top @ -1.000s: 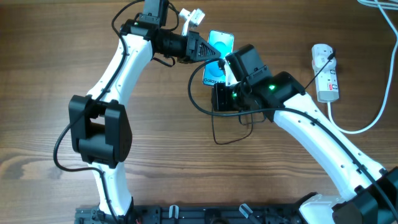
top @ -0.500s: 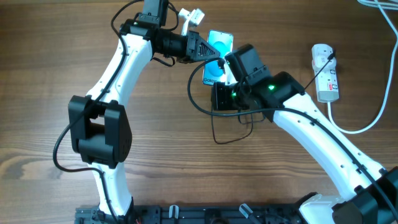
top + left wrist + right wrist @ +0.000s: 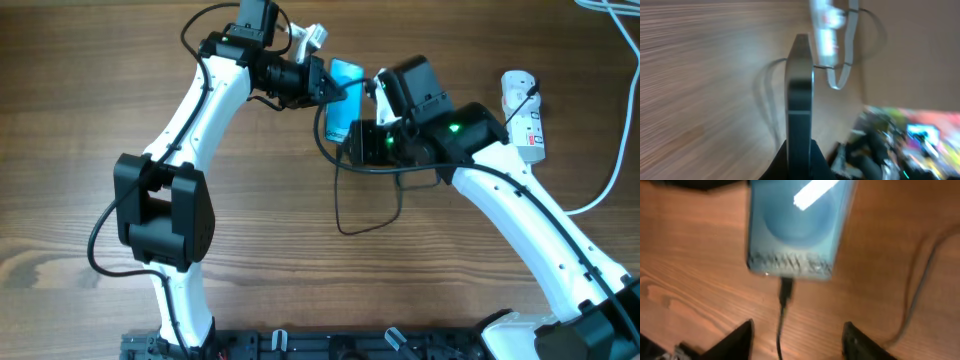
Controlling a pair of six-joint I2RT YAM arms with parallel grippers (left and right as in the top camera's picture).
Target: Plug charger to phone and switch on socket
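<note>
The phone (image 3: 347,98), turquoise-screened, is held at its left long edge by my left gripper (image 3: 332,84), which is shut on it. In the left wrist view the phone (image 3: 800,95) shows edge-on between the dark fingers (image 3: 782,162). In the right wrist view the phone (image 3: 795,225) fills the top, and the charger connector (image 3: 786,291) sits against the middle of its lower edge; blur hides how deep it sits. My right gripper (image 3: 797,340) stands open below it, the black cable (image 3: 780,335) running free between the fingers. The charger cable (image 3: 345,215) loops over the table. The white socket (image 3: 525,115) lies at the right.
A thick white cord (image 3: 600,195) runs from the socket towards the right edge. The socket shows blurred in the left wrist view as a white strip (image 3: 826,30) with cord loops. A small white part (image 3: 312,32) sticks out near the left wrist.
My right gripper has opened and let go of the connector, and it has moved back up and right. The left gripper has lowered the phone slightly and tilted it.
</note>
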